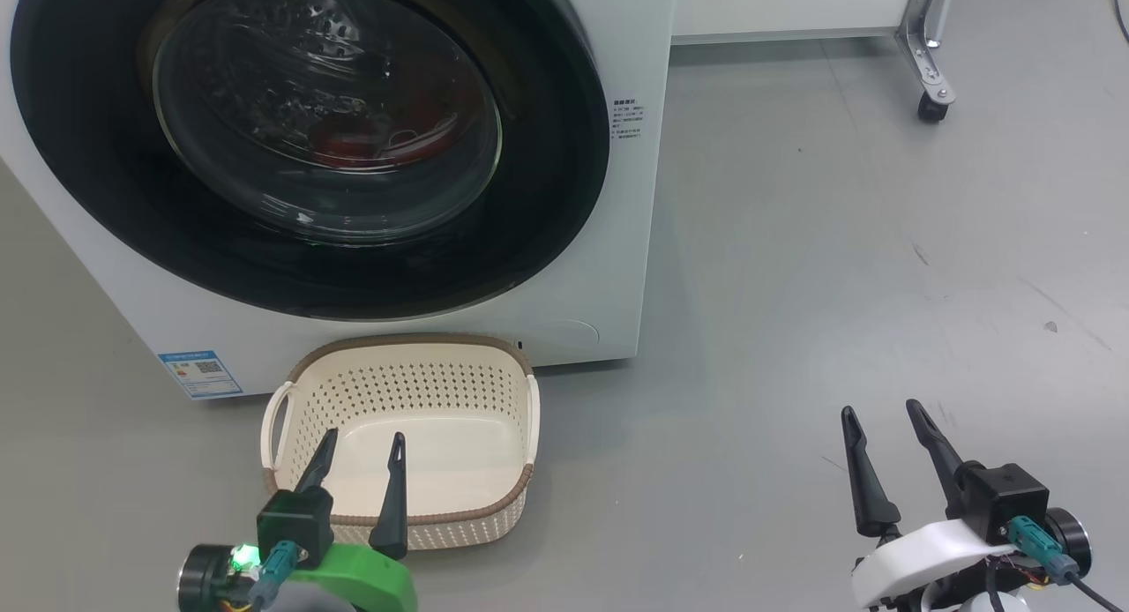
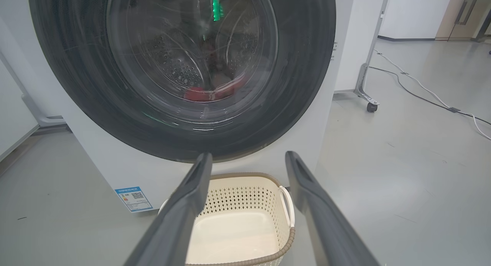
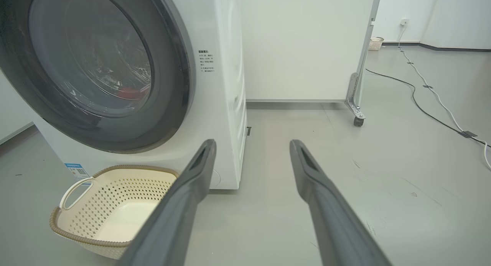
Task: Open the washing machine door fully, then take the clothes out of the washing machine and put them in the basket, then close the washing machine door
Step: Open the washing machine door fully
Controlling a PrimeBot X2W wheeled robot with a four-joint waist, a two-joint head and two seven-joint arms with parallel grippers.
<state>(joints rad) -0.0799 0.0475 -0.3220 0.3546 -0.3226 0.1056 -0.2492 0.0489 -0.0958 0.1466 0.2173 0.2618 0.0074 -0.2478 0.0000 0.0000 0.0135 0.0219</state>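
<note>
The left gripper (image 1: 364, 434) has long dark fingers (image 1: 391, 497) on a green mount (image 1: 366, 578) with a glowing lamp (image 1: 240, 555); the right gripper (image 1: 880, 407) has a white mount (image 1: 917, 555). Both carry teal plugs (image 1: 1034, 540).

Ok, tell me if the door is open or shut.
Shut: the washing machine door lies flush on the washing machine, red clothes behind its glass.

washing machine door (image 1: 79, 153) cut off by top edge, clothes (image 1: 353, 145) a dim red smear behind its glass, blue label (image 1: 200, 374) print too small to read
</note>
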